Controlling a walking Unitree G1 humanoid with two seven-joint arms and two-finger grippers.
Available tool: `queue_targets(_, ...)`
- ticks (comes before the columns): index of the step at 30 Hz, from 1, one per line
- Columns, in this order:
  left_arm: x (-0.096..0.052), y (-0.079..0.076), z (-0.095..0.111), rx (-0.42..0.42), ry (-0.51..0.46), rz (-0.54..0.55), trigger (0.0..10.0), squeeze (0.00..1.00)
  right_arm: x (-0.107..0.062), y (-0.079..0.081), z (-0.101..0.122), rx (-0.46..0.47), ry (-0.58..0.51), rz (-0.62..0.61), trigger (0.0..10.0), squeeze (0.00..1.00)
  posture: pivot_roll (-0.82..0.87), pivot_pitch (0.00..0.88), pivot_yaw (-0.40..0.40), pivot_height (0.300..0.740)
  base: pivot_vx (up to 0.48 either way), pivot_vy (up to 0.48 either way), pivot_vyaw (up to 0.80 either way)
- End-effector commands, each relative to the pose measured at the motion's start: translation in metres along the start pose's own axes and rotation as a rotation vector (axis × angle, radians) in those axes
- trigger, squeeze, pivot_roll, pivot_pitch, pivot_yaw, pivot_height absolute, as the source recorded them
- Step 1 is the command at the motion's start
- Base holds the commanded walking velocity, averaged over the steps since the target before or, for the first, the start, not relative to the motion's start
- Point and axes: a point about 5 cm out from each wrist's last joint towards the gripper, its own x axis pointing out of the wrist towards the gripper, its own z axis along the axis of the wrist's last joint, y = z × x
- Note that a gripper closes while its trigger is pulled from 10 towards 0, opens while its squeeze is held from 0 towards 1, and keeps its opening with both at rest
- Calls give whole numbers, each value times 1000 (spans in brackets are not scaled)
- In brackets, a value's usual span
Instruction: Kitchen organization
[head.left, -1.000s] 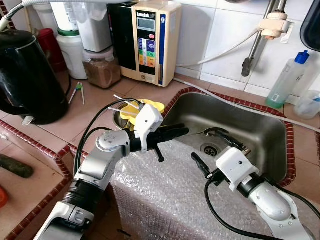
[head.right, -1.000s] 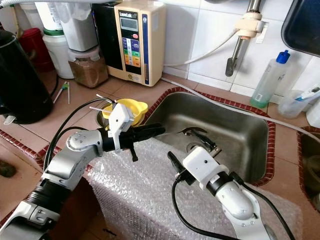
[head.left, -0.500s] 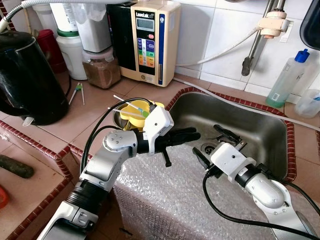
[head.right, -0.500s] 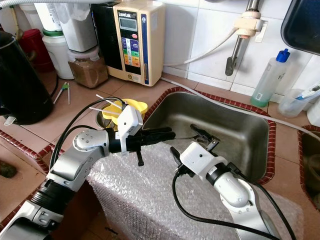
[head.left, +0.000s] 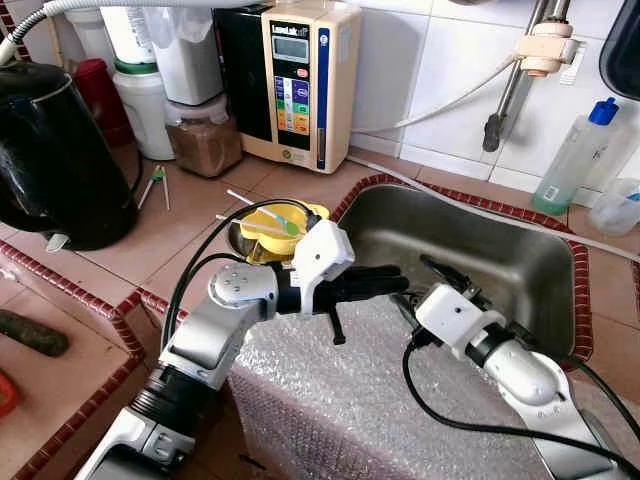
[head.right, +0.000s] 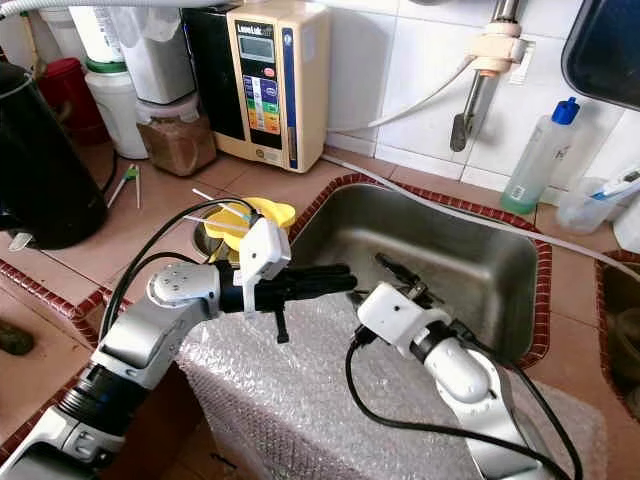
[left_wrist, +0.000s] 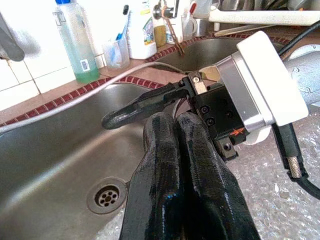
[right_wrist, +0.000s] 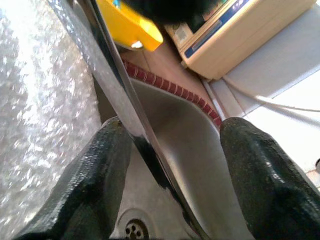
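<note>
A sheet of bubble wrap (head.left: 340, 400) is draped over the front edge of the steel sink (head.left: 490, 250). My left gripper (head.left: 396, 283) reaches out level over that edge, its two black fingers (left_wrist: 177, 135) pressed together on a thin metal utensil. My right gripper (head.left: 420, 286) is right beside it at the sink's front rim, open, with the utensil running between its spread fingers (right_wrist: 95, 165). The two grippers' tips almost touch. A yellow bowl (head.left: 268, 222) holding thin utensils sits in a metal bowl just left of the sink.
A black kettle (head.left: 50, 150) stands at the left of the counter. Against the tiled wall are a cream water machine (head.left: 300, 80), a jar of brown powder (head.left: 203, 140) and white containers. A soap bottle (head.left: 570, 160) and the tap pipe (head.left: 510, 90) stand behind the sink.
My left gripper has moved right along the sink's front edge. My right gripper has moved slightly down and close to the left gripper's tips.
</note>
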Motion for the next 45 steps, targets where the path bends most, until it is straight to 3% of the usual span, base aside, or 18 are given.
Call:
queue_targets(1, 2, -3, 5, 17, -10, -18, 10000, 0, 2, 0, -1, -4, 0, -3, 0, 0, 33, 0, 30, 740, 0, 0, 0)
queue_targets(16, 2, -5, 5, 16, -8, -19, 10000, 0, 8, 5, -4, -3, -14, -6, 0, 0, 34, 0, 30, 740, 0, 0, 0)
queue_targets(34, 0, -4, 3, 25, 5, -7, 10000, 0, 4, 3, -9, 5, -5, -33, 0, 0, 41, 0, 35, 740, 0, 0, 0)
queue_targets(45, -1, -5, -3, 6, 16, 21, 10000, 0, -8, 2, -17, 5, 25, -49, 0, 0, 42, 0, 33, 740, 0, 0, 0)
